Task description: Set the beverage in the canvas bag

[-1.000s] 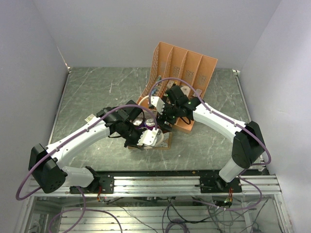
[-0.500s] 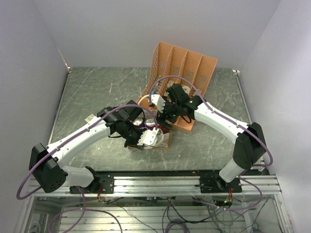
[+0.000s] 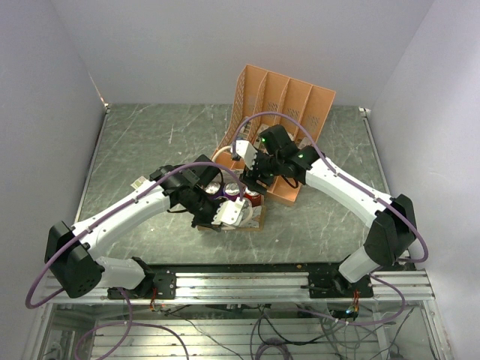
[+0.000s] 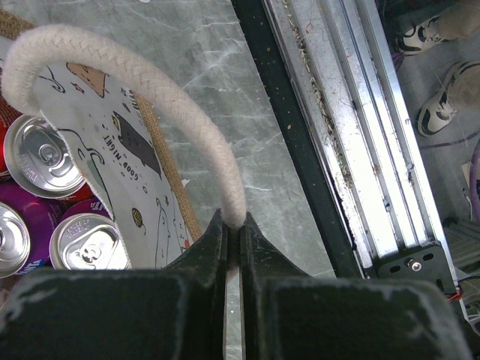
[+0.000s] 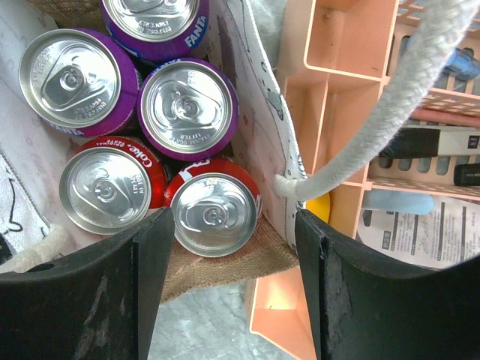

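The canvas bag (image 3: 257, 220) stands open at mid-table, its whitish side panel (image 4: 112, 142) printed with dark drawings. My left gripper (image 4: 232, 222) is shut on one white rope handle (image 4: 172, 97), and it also shows in the top view (image 3: 227, 217). Inside the bag stand three purple Fanta cans (image 5: 187, 109) and two red Coke cans (image 5: 214, 211). My right gripper (image 5: 234, 225) is open and empty just above the nearest red can, and it also shows in the top view (image 3: 253, 182). The other handle (image 5: 375, 127) crosses the right wrist view.
The orange slotted file rack (image 3: 281, 112) stands right behind the bag, touching it, and holds papers and pens (image 5: 435, 142). The metal rail (image 4: 360, 150) runs along the table's near edge. Walls close in the left, back and right.
My right gripper has risen and pulled back toward the rack, leaving a red can in the bag. The left arm has stayed put on the handle.
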Tool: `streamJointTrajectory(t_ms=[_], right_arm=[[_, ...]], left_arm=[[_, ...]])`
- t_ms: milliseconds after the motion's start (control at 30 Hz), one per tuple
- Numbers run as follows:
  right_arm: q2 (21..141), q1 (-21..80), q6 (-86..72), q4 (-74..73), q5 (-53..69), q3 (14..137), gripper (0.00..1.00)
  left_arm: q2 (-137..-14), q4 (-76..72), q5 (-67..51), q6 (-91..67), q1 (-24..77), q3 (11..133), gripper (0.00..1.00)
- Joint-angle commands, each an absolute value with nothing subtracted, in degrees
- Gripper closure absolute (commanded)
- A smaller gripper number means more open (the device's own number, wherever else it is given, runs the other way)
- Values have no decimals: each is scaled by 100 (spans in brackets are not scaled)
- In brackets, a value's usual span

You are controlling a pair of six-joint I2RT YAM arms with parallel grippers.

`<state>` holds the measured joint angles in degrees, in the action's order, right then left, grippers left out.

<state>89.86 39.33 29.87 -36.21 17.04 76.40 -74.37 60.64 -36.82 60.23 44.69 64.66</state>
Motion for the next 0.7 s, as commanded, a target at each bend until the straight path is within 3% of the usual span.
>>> streamJointTrajectory(t_ms=[0,300,667], right_arm=[[8714,3911,2941,-3442,1566,7786,36],[8892,3918,3041,-3265,1166,7515,44],[8989,3964,3099,-3003,1174,7015,44]], left_arm=[[-7344,6078,-3752,6155,4409,6487,93],[-7307,6201,-3938,6230,4353,6566,93],[-7293,6266,-4084,6249,4215,6584,93]])
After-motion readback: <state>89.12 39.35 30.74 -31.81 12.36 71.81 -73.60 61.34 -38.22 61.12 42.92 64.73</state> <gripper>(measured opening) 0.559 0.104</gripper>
